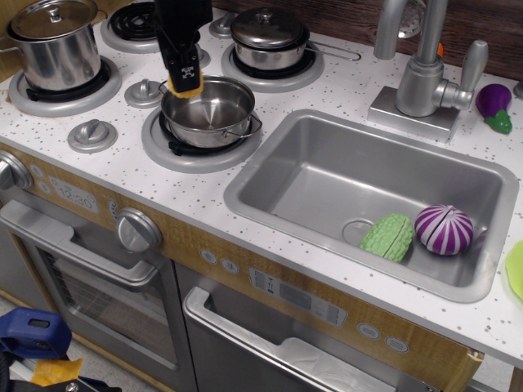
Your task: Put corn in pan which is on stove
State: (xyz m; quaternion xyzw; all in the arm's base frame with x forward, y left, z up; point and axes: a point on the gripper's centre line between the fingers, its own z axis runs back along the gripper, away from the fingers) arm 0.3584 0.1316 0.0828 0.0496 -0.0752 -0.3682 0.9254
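Note:
The pan (209, 110) is a shiny lidless steel pot with wire side handles on the front right burner of the stove (114, 155). My black gripper (186, 80) comes down from the top edge and hangs over the pan's back left rim. It is shut on the yellow corn (187, 91), which shows as a yellow bit under and around the fingertips, just above the rim. The pan's inside looks empty.
A tall lidded steel pot (54, 45) stands on the left burner and a lidded long-handled pan (268, 37) on the back right burner. The sink (368, 196) holds a light green ridged vegetable (389, 236) and a purple onion (444, 229). A faucet (425, 73) stands behind it.

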